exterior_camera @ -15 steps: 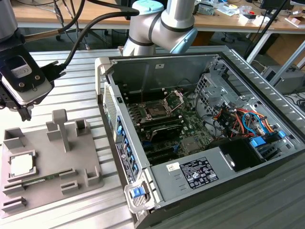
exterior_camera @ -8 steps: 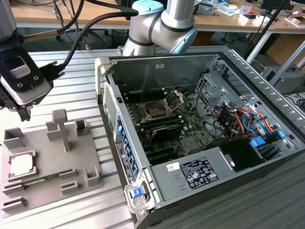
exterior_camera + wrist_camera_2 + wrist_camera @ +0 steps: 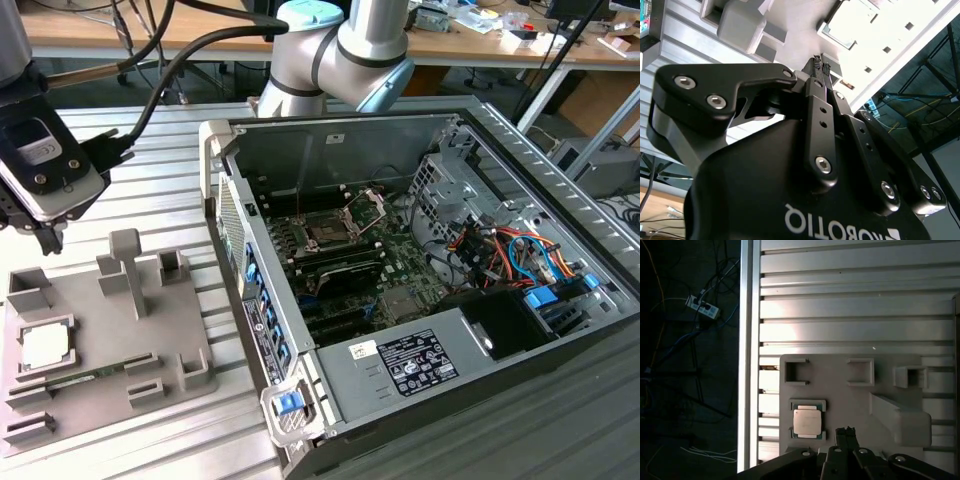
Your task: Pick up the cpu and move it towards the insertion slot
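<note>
The cpu [image 3: 45, 346] lies flat, silvery face up, in a square recess of the grey plastic tray [image 3: 110, 340] at the exterior view's left. My gripper [image 3: 47, 238] hangs above the tray's far edge, apart from the chip, shut with nothing between its fingers. In the first wrist view the cpu [image 3: 807, 422] sits just beside the closed fingertips [image 3: 845, 432]. The second wrist view shows the gripper [image 3: 821, 66] shut, with the bright cpu [image 3: 850, 22] beyond it. The insertion slot [image 3: 325, 232] sits on the motherboard inside the open computer case, its silver retaining plate [image 3: 366, 208] hinged up.
The open computer case [image 3: 480, 370] takes up the exterior view's right, its tall side wall [image 3: 255, 300] standing between tray and socket. Upright posts [image 3: 127, 272] rise from the tray. Both rest on a ribbed aluminium table [image 3: 855, 305], whose edge drops to a floor with cables.
</note>
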